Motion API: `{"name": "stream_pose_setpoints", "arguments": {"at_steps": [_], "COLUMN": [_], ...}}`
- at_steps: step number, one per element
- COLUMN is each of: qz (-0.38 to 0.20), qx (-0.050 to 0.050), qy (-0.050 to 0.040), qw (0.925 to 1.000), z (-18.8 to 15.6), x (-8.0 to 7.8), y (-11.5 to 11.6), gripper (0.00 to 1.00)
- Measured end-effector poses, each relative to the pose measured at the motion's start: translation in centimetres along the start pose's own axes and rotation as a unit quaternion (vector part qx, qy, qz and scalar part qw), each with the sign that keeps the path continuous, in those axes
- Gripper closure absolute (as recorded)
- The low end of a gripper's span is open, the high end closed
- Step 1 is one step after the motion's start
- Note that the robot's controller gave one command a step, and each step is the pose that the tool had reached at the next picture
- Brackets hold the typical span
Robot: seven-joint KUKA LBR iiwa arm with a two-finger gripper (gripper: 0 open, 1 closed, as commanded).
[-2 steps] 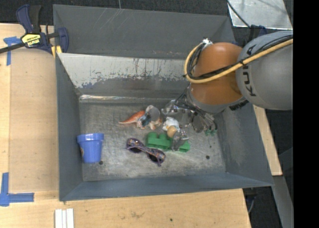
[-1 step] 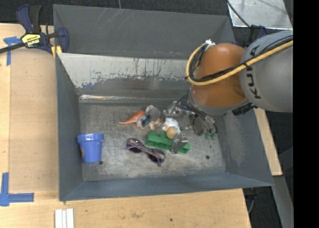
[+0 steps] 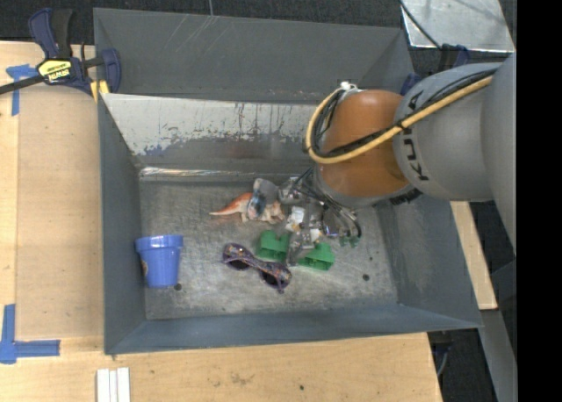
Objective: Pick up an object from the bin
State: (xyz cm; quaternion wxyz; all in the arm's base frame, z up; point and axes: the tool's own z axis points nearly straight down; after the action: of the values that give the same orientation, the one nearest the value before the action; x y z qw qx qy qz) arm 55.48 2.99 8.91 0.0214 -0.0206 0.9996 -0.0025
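Although the gripper point(image 3: 305, 225) is seen low at the frame's centre right, just over a green plastic piece point(image 3: 318, 257) on the bin point(image 3: 263, 321) floor, nothing is lifted yet. Whether it is spread or pinching cannot be told. Grasp and lift are judged outstanding.
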Motion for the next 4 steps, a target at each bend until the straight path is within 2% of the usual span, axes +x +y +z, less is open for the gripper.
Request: {"name": "stream_pose_setpoints", "arguments": {"at_steps": [1,3,4], "qz": [-0.003,-0.003,-0.004], "qx": [-0.002,-0.002,-0.002], "qy": [0.0051,0.0086,0.0185], "qw": [1.0,1.0,0.9998], "z": [0.2,0.0,-1.0], "x": [0.1,0.2,0.5], "y": [0.3,0.3,0.4], "gripper": [1.0,1.0,1.0]}}
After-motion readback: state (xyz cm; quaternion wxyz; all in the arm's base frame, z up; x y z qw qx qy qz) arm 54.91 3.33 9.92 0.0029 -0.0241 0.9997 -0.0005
